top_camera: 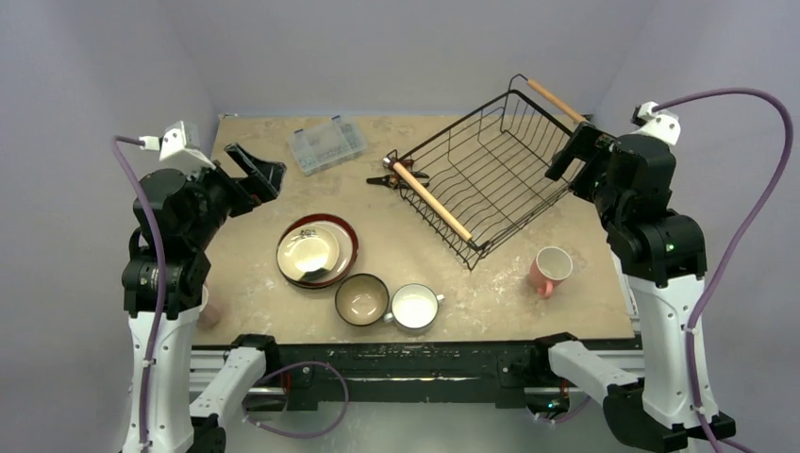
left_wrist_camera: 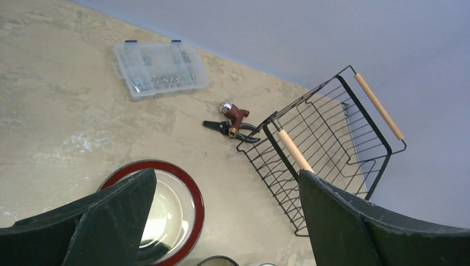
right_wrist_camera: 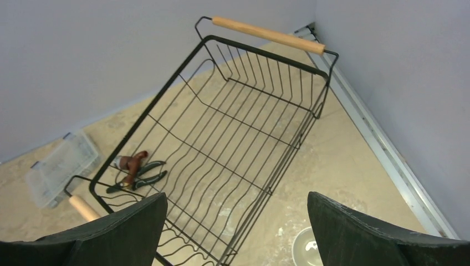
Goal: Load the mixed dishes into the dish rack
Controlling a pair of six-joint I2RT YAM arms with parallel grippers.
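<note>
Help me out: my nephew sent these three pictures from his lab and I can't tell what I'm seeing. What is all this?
Two robot arms are bolted at a table's near edge. One picture looks down from above and behind them; the other two come from cameras on each wrist, so the dark shapes at the bottom are that arm's own fingers. The left hand and right hand are both open and hold nothing. On the table lie a wire dish rack, stacked plates, a bowl, a white cup, a pink mug, a clear box and a small tool. The rack has no dishes in it yet.
</note>
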